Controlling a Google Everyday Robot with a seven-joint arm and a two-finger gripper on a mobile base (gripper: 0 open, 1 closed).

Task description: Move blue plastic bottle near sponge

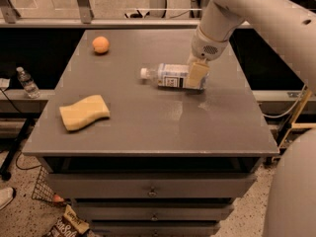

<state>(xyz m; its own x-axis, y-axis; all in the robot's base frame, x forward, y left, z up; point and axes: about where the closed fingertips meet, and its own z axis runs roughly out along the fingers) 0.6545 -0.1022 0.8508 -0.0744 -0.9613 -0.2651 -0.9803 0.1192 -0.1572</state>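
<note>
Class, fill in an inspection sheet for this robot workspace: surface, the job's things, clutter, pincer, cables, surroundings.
Surface: grey table top over a cabinet of drawers.
Job's things: bottle lying on its side right of centre, cap pointing left; sponge flat near the front left, well apart from it.
Clutter: orange at the back left.
Pincer: pincer lowered at the bottle's right end.
Cables: black cable left of the table; thin cable to its right.
Surroundings: small water bottle on a ledge at left; wire basket and snack bag on the floor.
</note>
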